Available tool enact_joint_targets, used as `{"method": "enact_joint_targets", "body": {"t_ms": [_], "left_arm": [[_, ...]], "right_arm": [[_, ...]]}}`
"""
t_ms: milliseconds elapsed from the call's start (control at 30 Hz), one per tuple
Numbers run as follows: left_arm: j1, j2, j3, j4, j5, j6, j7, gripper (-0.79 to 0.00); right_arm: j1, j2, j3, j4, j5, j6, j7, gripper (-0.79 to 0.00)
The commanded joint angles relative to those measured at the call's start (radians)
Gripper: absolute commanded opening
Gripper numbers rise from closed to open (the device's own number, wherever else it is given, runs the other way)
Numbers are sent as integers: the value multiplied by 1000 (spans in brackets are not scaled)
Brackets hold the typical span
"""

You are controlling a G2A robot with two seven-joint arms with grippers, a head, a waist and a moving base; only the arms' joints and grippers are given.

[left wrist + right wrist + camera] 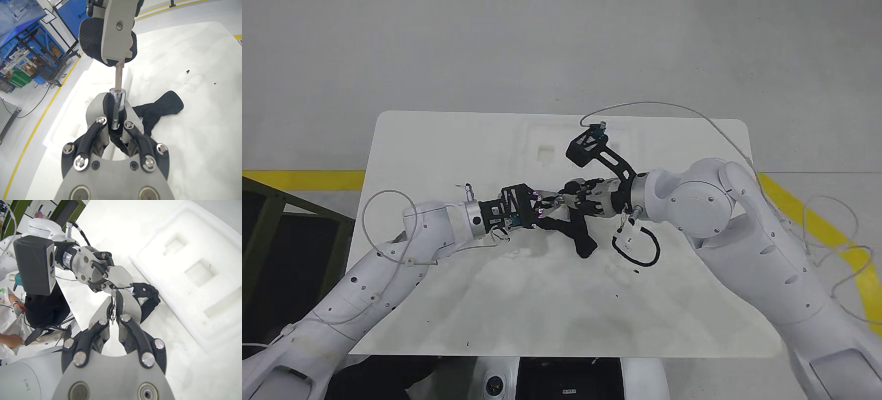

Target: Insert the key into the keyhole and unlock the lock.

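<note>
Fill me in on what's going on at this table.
The robot holds a key and a lock together above the table. The left gripper clamps the shiny lock, its keyhole facing the other arm. The right gripper grips the key, whose tip sits in the keyhole with most of the blade outside. A black cloth sleeve hangs from the lock above the table, beside a white foam tray.

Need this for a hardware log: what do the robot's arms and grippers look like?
Both arms, the left arm and right arm, have glossy white rounded shells with thin pale cables looping alongside. The left gripper and right gripper match: grey metal plates, black linkage bars, round silver bolts, grey fingers faced in black textured padding.
</note>
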Motion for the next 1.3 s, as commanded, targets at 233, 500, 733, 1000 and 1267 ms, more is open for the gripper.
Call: {"method": "enact_joint_targets", "body": {"t_ms": [233, 500, 733, 1000, 1267], "left_arm": [[0, 0, 0, 0, 0, 0, 0, -785], [0, 0, 0, 0, 0, 0, 0, -785], [0, 0, 0, 0, 0, 0, 0, -785], [42, 9, -44, -28, -4, -10, -6, -785], [64, 5, -70, -27, -20, -29, -32, -785]], "right_arm": [[20, -11, -19, 16, -20, 10, -8, -785], [23, -17, -27, 22, -31, 13, -10, -763], [22, -21, -26, 29, -29, 7, -10, -739], [21, -28, -31, 24, -22, 11, -21, -542], [8, -22, 13, -13, -20, 17, -12, -474]]}}
